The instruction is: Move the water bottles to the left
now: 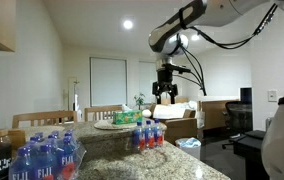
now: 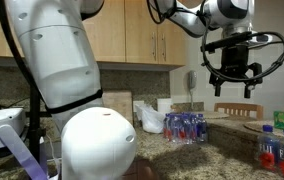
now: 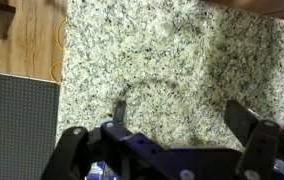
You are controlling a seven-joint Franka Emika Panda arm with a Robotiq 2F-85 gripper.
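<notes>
The white robot arm fills the 9 o'clock half of an exterior view. The speckled granite counter carries everything else. A wrapped pack of FIJI bottles stands at the counter's 7 o'clock end in an exterior view. The water bottles, blue-capped and red-labelled, stand upright in a tight cluster near the counter's middle. They also show in the exterior view from the robot's side, at its right edge. The gripper hangs in the air, well above the cluster, at about its 1 o'clock. In the wrist view its fingers are spread apart and released, with only bare counter between them.
</notes>
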